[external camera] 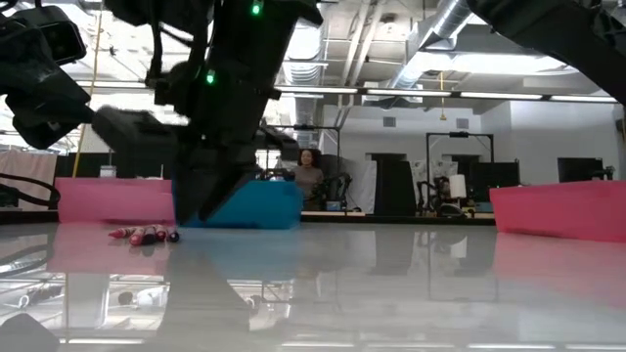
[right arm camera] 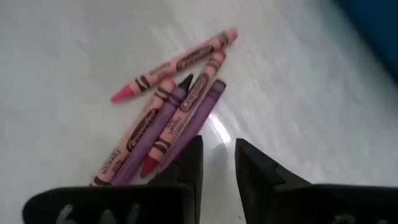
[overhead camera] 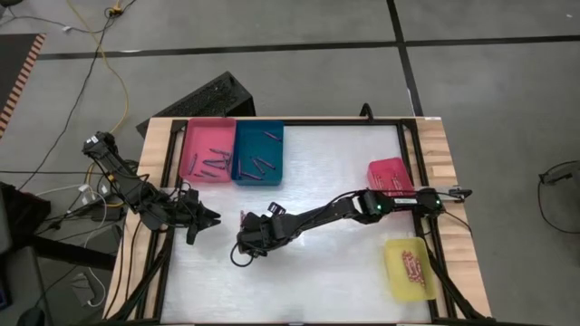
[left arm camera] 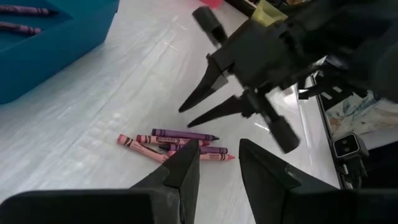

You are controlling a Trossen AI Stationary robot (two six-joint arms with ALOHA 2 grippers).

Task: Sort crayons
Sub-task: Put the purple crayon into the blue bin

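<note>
Mid-sort: my right gripper (right arm camera: 217, 163) and left gripper (left arm camera: 219, 163) – both narrow-gapped, empty – hover by loose crayons (right arm camera: 168, 115) near table's left edge; next: pinch one.

Lighting is pretty even from overhead. In the low view you can see long ceiling light strips (external camera: 411, 93) glowing bright white in the upper middle of the frame, and they blow out a bit. The glossy desk (external camera: 391, 284) mirrors everything, so the lower half of that frame is soft reflections, and the nearest part is out of focus. The arms in the upper left there are dark, backlit shapes with little detail.

From above, the desk (overhead camera: 317, 226) looks pale and slightly washed out in the centre, with only faint shadows under the arms. In the right wrist view there's a small glare patch beside the crayons (right arm camera: 168, 124), and the top right looks smeared.
</note>
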